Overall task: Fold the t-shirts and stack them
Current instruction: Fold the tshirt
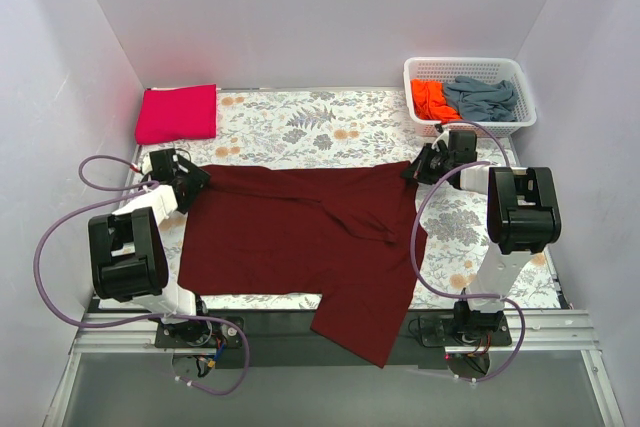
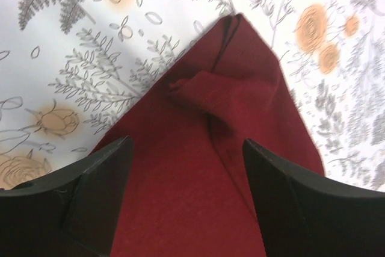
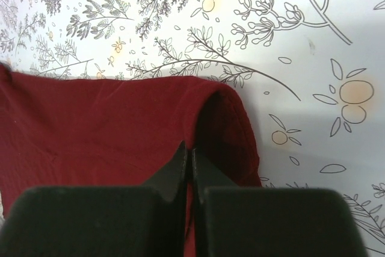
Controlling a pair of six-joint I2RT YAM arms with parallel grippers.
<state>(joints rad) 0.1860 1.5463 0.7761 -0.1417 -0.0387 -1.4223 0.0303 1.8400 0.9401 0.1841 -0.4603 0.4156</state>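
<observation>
A dark maroon t-shirt (image 1: 300, 227) lies spread on the floral table cloth (image 1: 330, 122), one lower part hanging over the near edge. My left gripper (image 1: 195, 184) is open over the shirt's far left corner (image 2: 228, 118), and its fingers (image 2: 102, 179) straddle the cloth without gripping it. My right gripper (image 1: 412, 172) is shut on a raised fold at the shirt's far right corner (image 3: 222, 118), with the jaws (image 3: 189, 151) pinched together on cloth. A folded magenta-pink t-shirt (image 1: 178, 113) sits at the far left.
A white lattice basket (image 1: 470, 64) at the far right corner holds an orange t-shirt (image 1: 432, 99) and a grey-blue t-shirt (image 1: 482, 97). White walls enclose the table on three sides. Purple cables loop beside both arm bases.
</observation>
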